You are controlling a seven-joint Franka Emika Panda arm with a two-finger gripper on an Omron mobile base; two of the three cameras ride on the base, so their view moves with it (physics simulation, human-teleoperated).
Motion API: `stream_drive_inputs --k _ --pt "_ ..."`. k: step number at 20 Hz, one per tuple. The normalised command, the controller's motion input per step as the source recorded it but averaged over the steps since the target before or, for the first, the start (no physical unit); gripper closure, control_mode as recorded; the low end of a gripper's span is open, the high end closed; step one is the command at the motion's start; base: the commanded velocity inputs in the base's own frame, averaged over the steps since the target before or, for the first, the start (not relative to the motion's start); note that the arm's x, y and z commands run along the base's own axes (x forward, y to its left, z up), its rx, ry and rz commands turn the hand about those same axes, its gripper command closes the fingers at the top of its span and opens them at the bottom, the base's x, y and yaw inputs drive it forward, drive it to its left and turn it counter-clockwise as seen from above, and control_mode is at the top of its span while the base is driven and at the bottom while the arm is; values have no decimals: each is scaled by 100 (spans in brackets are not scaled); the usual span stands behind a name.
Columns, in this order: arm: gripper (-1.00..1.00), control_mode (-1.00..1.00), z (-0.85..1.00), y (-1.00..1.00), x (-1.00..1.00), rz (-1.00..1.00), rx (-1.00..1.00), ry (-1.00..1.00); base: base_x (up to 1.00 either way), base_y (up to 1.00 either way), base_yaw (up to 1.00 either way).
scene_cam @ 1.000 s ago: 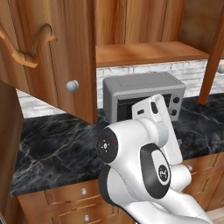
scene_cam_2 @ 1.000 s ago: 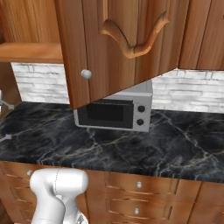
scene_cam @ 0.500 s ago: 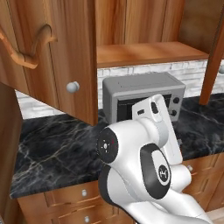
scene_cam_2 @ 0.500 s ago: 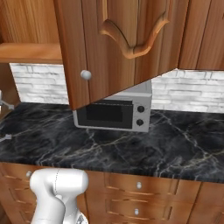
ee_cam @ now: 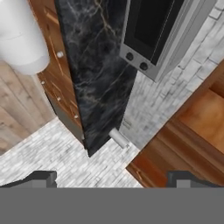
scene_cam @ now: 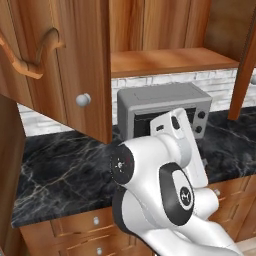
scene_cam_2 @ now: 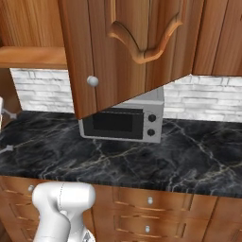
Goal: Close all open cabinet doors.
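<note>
Black marble counter (scene_cam_2: 189, 156), grey microwave (scene_cam_2: 124, 122) standing on it

My left base view: behind my arm, facing forward, close to microwave (scene_cam: 165, 107) on counter (scene_cam: 65, 170). My right base view: same microwave (scene_cam_2: 124, 120), counter, from other side. My hand view: rolled sideways, counter edge (ee_cam: 98, 74) near.

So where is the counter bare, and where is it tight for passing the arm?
The black marble counter lies bare right of the grey microwave, and also in front of it. It is tight above: the open cabinet door hangs out over the microwave's top.
</note>
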Motion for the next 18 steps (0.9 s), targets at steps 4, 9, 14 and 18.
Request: stream_drive_inputs --k 4,9,14,18 --pt "-100 -100 1 0 -63 9 -1 -15 0 0 0" --pt "-100 -100 7 0 -56 20 -1 -25 0 0 0" --pt "-100 -100 23 61 -7 22 -10 -25 0 0 0" --pt "-100 -100 16 92 0 18 -14 -23 0 0 0"
